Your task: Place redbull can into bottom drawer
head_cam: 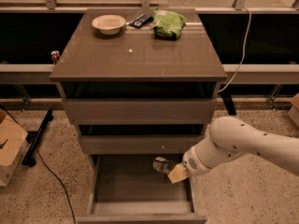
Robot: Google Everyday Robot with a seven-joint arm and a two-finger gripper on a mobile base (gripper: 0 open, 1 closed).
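Observation:
The bottom drawer of the grey-brown cabinet is pulled open toward me, its tray bare. My gripper hangs over the drawer's right back part, just below the middle drawer's front. It is shut on the redbull can, a slim silvery can held lying sideways with its end pointing left. The can is above the tray floor, inside the drawer's outline. The white arm reaches in from the right.
On the cabinet top stand a pale bowl, a dark small object and a green bag. A small red can sits on the ledge at left. A cardboard box and a cable lie on the floor left.

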